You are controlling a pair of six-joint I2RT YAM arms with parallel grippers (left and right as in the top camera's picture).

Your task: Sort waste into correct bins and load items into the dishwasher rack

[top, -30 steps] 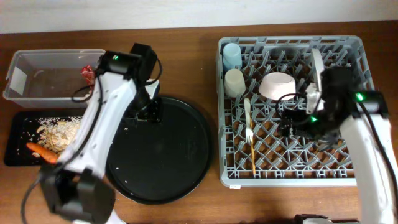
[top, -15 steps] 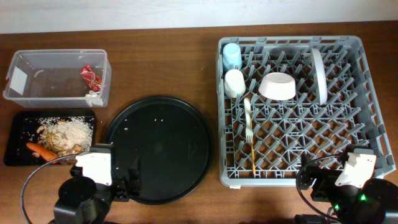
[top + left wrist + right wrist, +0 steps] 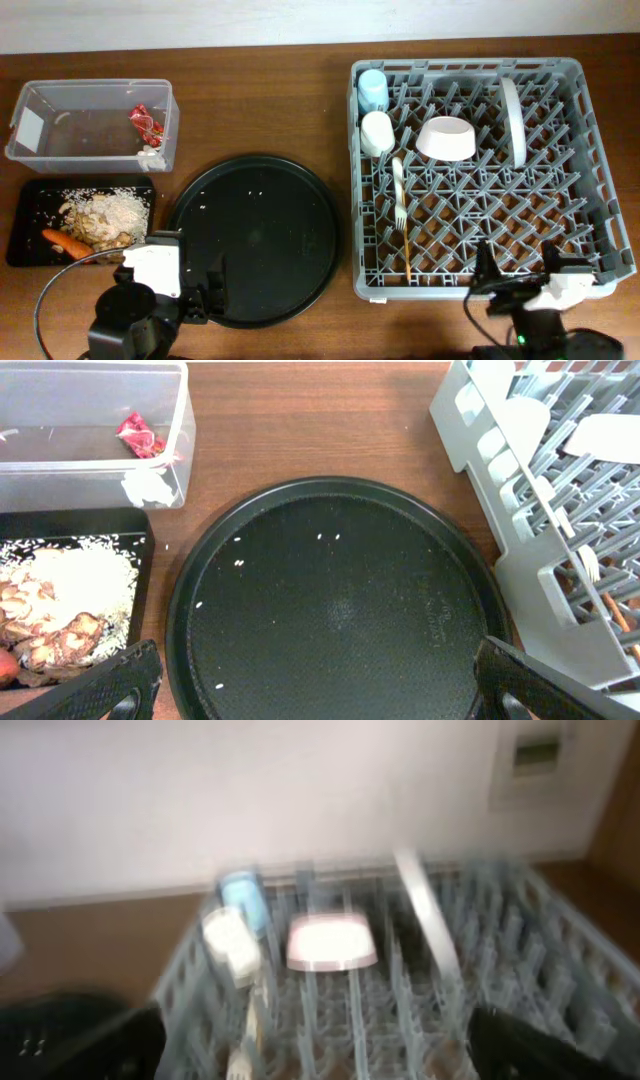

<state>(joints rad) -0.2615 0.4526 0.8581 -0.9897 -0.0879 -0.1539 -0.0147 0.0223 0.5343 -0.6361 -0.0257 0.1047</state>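
The rack [image 3: 500,230] holds every dish: the blue cup [image 3: 373,88] in its far left corner, the cream cup [image 3: 377,132] just nearer, the bowl [image 3: 446,138] upside down at the far middle, the plate [image 3: 513,120] on edge to the bowl's right, and the fork [image 3: 399,190] and chopstick [image 3: 407,255] lying in line down its left side. Well left of the rack, the clear box [image 3: 95,84] contains the red wrapper [image 3: 145,122] and white scrap [image 3: 152,155], and the shallow black tray [image 3: 25,250] carries the food scraps [image 3: 105,215] and carrot [image 3: 68,241]. Between them and the rack sits the round tray [image 3: 255,240], bare but for a few grains. Sorting and loading look finished. The left gripper [image 3: 320,690] hangs spread wide and empty; the right gripper [image 3: 320,1045], though blurred, also appears spread and empty. The next move probably calls only for parking both arms.
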